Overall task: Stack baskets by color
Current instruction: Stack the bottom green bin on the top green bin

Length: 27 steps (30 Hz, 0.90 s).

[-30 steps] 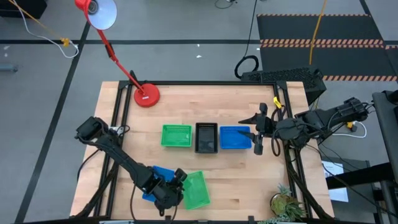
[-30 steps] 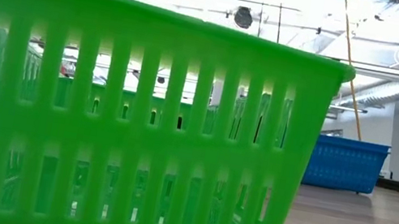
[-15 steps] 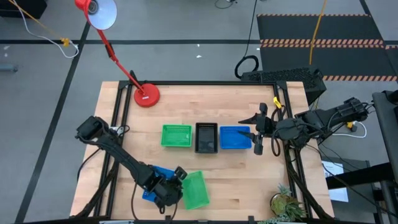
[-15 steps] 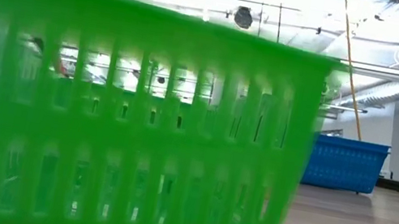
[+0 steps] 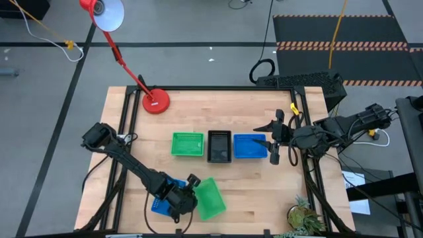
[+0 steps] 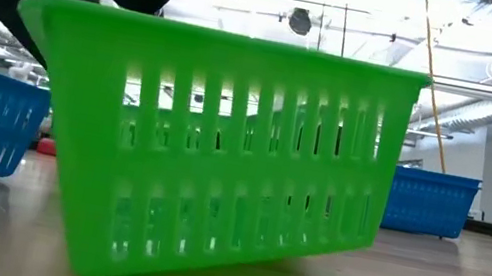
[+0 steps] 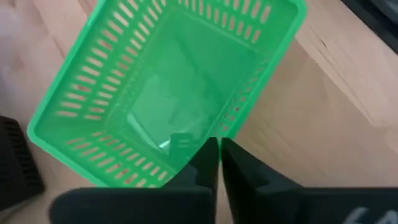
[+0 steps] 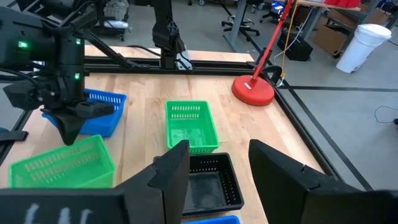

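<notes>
Evidently incomplete: left end effector clamps a tilted green basket at the counter's near edge (right end effector idle, wide), blue basket unstacked beside it.

The high view looks straight down on the whole wooden table. The low view sits at tabletop height, very close to a tilted green basket, facing the room beyond. Both wrist views share that basket, the left closely, the right from across the table.
</notes>
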Each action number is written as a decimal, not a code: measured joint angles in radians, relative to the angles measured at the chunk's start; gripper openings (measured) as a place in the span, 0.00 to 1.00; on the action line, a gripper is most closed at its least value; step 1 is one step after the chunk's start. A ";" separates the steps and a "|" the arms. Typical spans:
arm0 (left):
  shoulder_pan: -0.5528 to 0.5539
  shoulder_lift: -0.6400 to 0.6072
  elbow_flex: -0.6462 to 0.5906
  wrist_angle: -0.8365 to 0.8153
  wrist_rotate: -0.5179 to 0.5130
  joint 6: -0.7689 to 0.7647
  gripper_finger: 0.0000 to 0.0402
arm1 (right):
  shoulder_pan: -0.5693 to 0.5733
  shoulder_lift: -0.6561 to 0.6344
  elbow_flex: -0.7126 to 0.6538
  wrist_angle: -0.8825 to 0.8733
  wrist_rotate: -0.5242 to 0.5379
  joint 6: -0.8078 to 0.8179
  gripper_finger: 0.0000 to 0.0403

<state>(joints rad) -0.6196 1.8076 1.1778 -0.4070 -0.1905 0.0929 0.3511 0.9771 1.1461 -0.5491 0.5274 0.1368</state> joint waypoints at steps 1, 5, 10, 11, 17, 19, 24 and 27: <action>0.002 0.000 0.000 0.001 0.000 -0.015 0.08 | 0.000 0.000 0.000 0.000 0.000 0.000 0.40; 0.000 0.000 0.000 0.028 -0.001 -0.023 0.21 | 0.000 0.000 0.000 0.000 0.000 0.000 0.40; -0.011 0.002 0.000 0.065 0.008 0.027 0.33 | 0.000 0.000 0.000 0.000 0.000 0.000 0.40; -0.010 0.009 0.000 0.066 0.010 0.030 0.34 | 0.000 0.000 0.000 0.000 0.000 0.000 0.40; 0.000 0.038 0.001 0.076 0.008 0.048 0.32 | 0.000 0.000 0.000 0.000 0.000 0.000 0.40; 0.001 0.041 -0.001 0.061 0.012 0.048 0.30 | 0.000 0.000 0.000 0.002 0.000 0.000 0.40; 0.004 0.041 0.000 0.070 0.007 0.076 0.19 | 0.000 0.000 0.000 0.004 0.000 0.000 0.40; 0.005 0.041 0.000 0.068 0.008 0.081 0.09 | 0.000 0.000 0.000 0.004 0.000 0.000 0.40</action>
<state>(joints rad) -0.6145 1.8484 1.1778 -0.3390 -0.1825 0.1741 0.3515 0.9768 1.1461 -0.5449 0.5270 0.1368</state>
